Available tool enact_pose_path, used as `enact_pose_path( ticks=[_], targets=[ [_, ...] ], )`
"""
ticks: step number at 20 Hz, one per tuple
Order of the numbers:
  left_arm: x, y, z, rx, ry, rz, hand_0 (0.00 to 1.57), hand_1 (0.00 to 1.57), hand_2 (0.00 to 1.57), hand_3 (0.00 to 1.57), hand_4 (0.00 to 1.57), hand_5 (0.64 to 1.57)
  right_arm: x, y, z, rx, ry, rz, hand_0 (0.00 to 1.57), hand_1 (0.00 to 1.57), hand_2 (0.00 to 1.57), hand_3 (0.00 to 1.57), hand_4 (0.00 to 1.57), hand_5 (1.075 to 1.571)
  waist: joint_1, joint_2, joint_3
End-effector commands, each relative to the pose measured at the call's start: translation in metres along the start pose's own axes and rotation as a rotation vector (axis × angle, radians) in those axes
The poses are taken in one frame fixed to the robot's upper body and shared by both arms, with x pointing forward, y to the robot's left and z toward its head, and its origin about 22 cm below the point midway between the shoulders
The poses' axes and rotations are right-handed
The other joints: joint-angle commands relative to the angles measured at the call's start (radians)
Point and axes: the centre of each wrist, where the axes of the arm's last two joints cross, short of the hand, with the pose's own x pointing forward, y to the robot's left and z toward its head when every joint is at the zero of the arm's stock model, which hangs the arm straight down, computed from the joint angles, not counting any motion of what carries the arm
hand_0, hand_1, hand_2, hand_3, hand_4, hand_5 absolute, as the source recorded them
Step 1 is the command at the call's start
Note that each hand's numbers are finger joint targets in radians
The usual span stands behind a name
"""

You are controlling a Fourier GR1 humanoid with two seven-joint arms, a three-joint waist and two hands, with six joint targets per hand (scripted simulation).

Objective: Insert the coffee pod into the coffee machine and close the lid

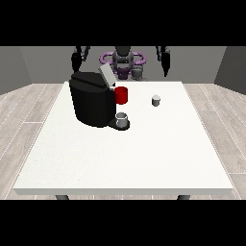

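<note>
Both hands (77, 60) (165, 61) hang raised, grip unreadable; one should pinch the pod (155, 100) upright, then carry it to the machine (91, 98), its lid (106, 75) open.

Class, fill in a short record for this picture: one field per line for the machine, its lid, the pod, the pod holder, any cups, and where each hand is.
coffee machine: black, on the white table, at view's left
lid: raised open
coffee pod: small, grey, upright on the table, apart from the machine
red pod holder: part of the machine
grey cup: on the machine's base
hand at view's left: raised, holds nothing
hand at view's right: raised, holds nothing
</note>
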Motion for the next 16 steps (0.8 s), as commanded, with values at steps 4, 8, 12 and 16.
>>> enact_pose_path(
  ticks=[4,8,12,16],
  targets=[
    [0.002,0.022,0.006,-0.168,-0.054,-0.248,0.0,0.0,0.0,0.0,0.0,1.571,-0.027,0.006,0.008,0.009,0.02,0.005,0.0,0.0,0.0,0.0,0.0,1.571,0.023,0.013,-0.0166],
    [0.019,0.065,-0.011,-0.228,-0.017,-0.53,0.0,0.0,0.0,0.0,0.0,1.571,0.005,-0.001,-0.008,-0.087,-0.051,0.104,0.0,0.0,0.0,0.0,0.0,1.571,-0.07,0.046,-0.0177],
    [0.04,0.09,-0.037,-0.215,0.02,-0.553,0.0,0.0,0.0,0.0,0.0,1.571,0.009,0.021,-0.012,-0.071,-0.077,0.147,0.0,0.0,0.0,0.0,0.0,1.571,-0.085,0.08,-0.0174],
    [0.025,0.079,-0.051,-0.215,0.055,-0.653,0.0,0.0,0.0,0.0,0.0,1.571,0.026,0.039,-0.019,-0.014,-0.161,0.136,0.0,0.0,0.0,0.0,0.0,1.571,-0.154,0.138,-0.0178]
  ],
)
